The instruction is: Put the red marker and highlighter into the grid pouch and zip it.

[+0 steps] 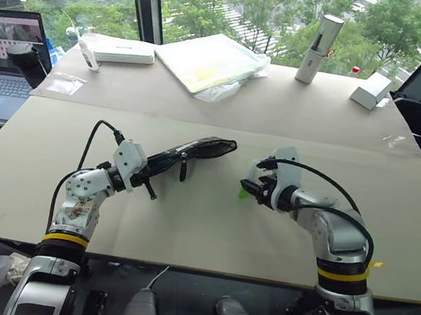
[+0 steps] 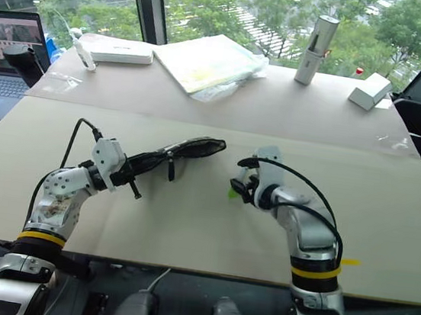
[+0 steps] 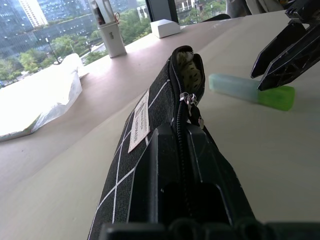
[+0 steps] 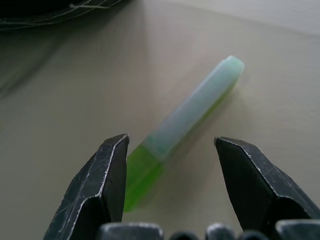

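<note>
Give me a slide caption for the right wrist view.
Open right gripper poised over the highlighter lying on the table.

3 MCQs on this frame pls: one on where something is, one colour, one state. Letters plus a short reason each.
1. Where is the highlighter?
A. inside the grid pouch
B. flat on the table
C. on the laptop

2. What colour is its cap?
A. red
B. blue
C. lime green

3. What state is the grid pouch in?
A. zipped fully shut
B. held up by the left end effector, far end unzipped
C. lying flat, untouched

Key:
1 B: it rests on the table, with the open right end effector just above it.
2 C: bright lime cap on a pale body.
3 B: the left end effector clamps the pouch end and the mouth beyond the zipper slider gapes.
</note>
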Motion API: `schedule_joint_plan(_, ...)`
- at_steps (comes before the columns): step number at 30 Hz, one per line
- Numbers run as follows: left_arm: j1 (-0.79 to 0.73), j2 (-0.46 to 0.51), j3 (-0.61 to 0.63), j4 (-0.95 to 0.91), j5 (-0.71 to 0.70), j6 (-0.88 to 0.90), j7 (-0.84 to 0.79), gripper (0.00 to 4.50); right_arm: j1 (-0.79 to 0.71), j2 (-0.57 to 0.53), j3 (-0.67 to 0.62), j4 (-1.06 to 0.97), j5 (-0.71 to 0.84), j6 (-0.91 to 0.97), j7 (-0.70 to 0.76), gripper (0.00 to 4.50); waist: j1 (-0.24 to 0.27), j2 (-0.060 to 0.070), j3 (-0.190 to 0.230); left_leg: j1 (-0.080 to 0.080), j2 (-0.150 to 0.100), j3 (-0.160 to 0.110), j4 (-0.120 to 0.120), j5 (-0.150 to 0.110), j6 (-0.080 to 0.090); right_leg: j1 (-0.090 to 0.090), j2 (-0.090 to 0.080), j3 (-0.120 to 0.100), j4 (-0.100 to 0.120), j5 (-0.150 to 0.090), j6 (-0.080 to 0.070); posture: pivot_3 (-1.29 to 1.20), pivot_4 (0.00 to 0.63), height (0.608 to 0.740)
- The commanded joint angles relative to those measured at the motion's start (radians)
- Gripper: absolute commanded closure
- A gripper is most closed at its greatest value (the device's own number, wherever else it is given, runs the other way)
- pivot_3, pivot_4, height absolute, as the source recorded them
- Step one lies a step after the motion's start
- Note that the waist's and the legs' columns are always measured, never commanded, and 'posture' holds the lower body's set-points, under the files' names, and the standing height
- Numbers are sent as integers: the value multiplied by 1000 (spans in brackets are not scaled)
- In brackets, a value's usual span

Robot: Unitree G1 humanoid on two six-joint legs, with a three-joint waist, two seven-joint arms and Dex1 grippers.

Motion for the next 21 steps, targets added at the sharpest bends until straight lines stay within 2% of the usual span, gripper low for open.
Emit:
schedule_joint_plan(1, -11, -1, 8, -21, -13, -3, 4, 4500, -32, 10, 0, 24, 0, -10, -22, 1433, -1, 0, 0, 0, 0, 0, 0, 0, 0, 0, 0, 0, 0, 0, 0, 0, 150, 738)
schedule_joint_plan(12, -1, -8, 12, -28, -10, -5, 22, 4500, -106, -19, 92, 142, -34, -105, -5, 1433, -1, 0, 0, 0, 0, 0, 0, 0, 0, 0, 0, 0, 0, 0, 0, 0, 150, 738)
schedule_joint_plan(19, 17, -9, 13, -42, -11, -4, 35, 4500, -82, -98, 223, 177, -120, -231, 34, 1433, -2, 0, 0, 0, 0, 0, -1, 0, 0, 0, 0, 0, -1, 0, 0, 0, 150, 738)
schedule_joint_plan(21, 19, -9, 13, -46, -11, -3, 36, 4500, -74, -96, 228, 173, -127, -250, 37, 1941, -2, 0, 0, 0, 0, 0, -1, 0, 0, 0, 0, 0, 0, 0, 0, 0, 150, 738)
